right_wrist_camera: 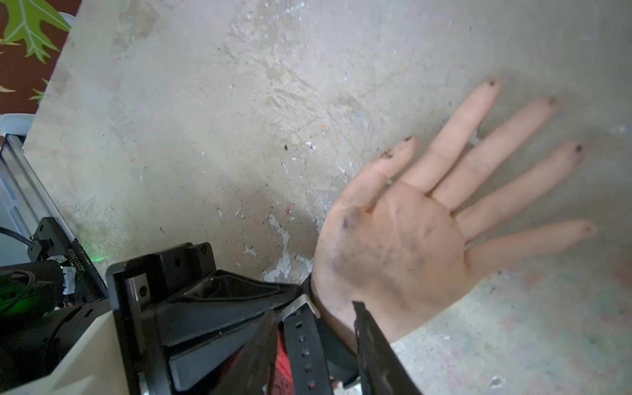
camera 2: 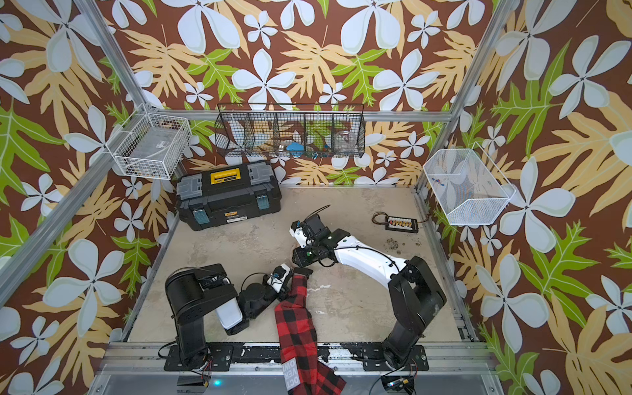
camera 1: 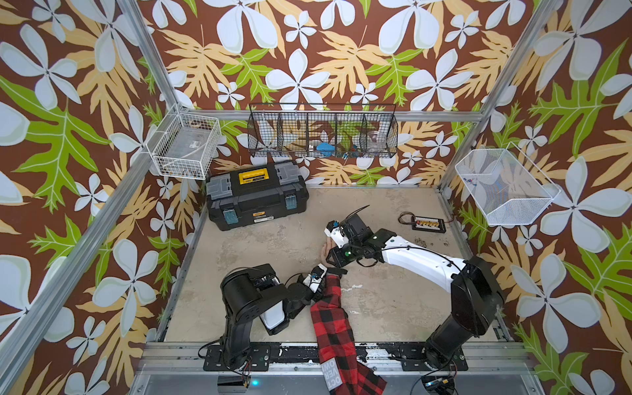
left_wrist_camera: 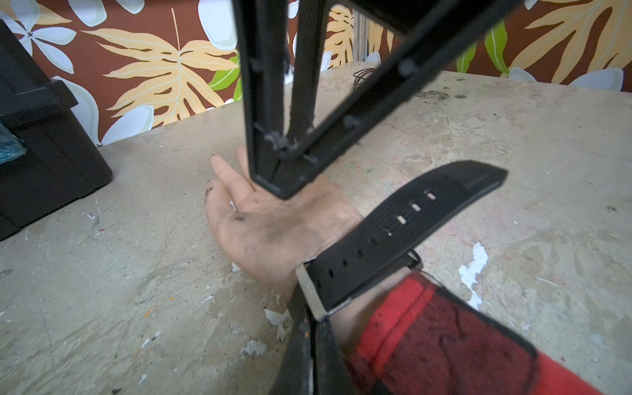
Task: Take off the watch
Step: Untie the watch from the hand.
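Note:
A mannequin arm in a red plaid sleeve (camera 1: pixel 330 307) lies palm up with its hand (right_wrist_camera: pixel 403 246) flat on the table. The watch (left_wrist_camera: pixel 386 236) is strapped on the wrist, and its case is hidden underneath. Its black strap runs through the silver buckle (left_wrist_camera: pixel 307 290), and the free end sticks out into the air. My left gripper (left_wrist_camera: pixel 313 345) is shut, tips against the strap beside the buckle; whether it pinches the strap I cannot tell. My right gripper (right_wrist_camera: pixel 314 342) hangs open over the wrist, its fingers (right_wrist_camera: pixel 369 342) on either side of the strap, not touching it.
A black toolbox (camera 1: pixel 256 195) stands at the back left of the table (camera 1: pixel 273 246). A small connector board with wires (camera 1: pixel 427 224) lies at the back right. Wire baskets hang on the walls: white (camera 1: pixel 184 147), black mesh (camera 1: pixel 321 133), white (camera 1: pixel 502 188).

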